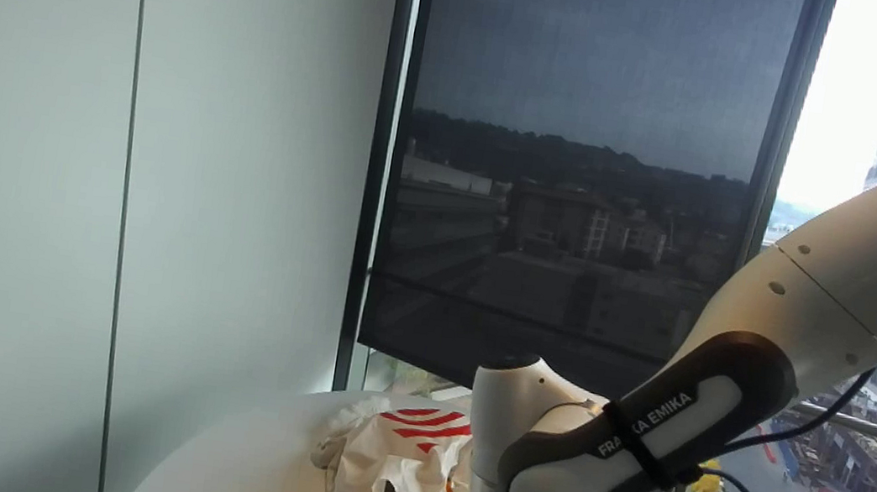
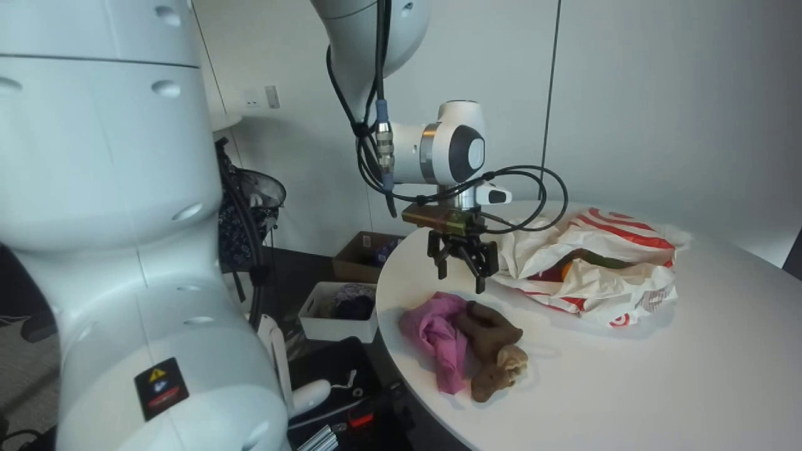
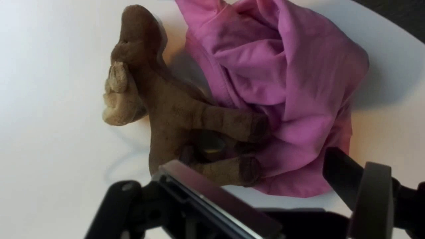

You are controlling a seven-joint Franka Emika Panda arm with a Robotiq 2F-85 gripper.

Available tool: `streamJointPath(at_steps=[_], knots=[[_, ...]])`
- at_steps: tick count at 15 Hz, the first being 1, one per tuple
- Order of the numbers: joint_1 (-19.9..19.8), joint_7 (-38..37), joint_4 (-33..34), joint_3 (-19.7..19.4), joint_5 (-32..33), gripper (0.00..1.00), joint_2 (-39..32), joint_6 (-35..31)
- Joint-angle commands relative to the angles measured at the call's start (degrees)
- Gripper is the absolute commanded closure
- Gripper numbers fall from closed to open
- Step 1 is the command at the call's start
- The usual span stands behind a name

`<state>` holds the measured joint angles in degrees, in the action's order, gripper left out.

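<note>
My gripper (image 2: 462, 277) is open and hangs, pointing down, above the white round table (image 2: 626, 388). Its spread fingers also show along the bottom of the wrist view (image 3: 254, 162), with nothing between them. Nearest to it are a brown plush animal (image 2: 492, 332) with a tan tuft and a crumpled pink cloth (image 2: 432, 326). In the wrist view the brown plush (image 3: 166, 106) lies on its side, its feet touching the pink cloth (image 3: 308, 76). The left finger hides part of the plush's lower edge. In an exterior view the gripper is mostly cut off below the frame.
A white plastic bag (image 2: 617, 288) with red marks lies open on the table, close beyond the gripper; it also shows here (image 1: 394, 486). Dark green and orange items show inside. A white bin (image 2: 341, 329) and a cardboard box (image 2: 357, 257) stand on the floor past the table edge.
</note>
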<state>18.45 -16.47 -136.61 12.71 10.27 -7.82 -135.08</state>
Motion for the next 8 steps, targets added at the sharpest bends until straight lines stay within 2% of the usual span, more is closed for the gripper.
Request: streamJointPath(at_steps=[1,4,6,7,8], knots=[[0.7,-2.2,-3.7,1.8,-2.2,0.0,-0.8,-2.9],[1.3,-1.2,-5.7,4.4,-9.2,0.0,-0.7,-2.8],[1.9,-1.4,-6.8,5.3,-10.2,0.0,-2.0,-4.9],[2.4,-2.5,-7.1,5.2,-9.0,0.0,-2.9,-5.7],[3.3,-4.5,-8.0,4.5,-5.2,0.0,-3.7,-8.0]])
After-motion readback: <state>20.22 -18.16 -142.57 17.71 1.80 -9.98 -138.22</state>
